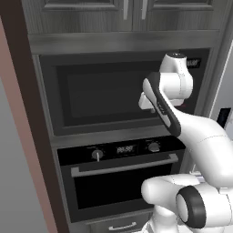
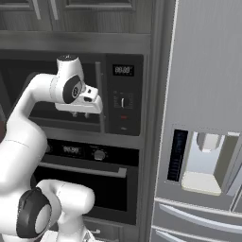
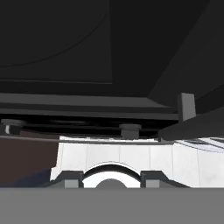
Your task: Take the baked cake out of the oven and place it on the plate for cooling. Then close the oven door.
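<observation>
Jaws (image 2: pixel 80 114) hang empty and slightly parted before the microwave (image 1: pixel 104 93), above the shut oven door (image 1: pixel 123 184).

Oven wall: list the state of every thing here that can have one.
oven door: shut, upright
oven display: lit
microwave: door shut
upper cabinets: doors shut
fridge: doors shut
pincer: empty, hanging in front of the microwave, jaws slightly apart
</observation>
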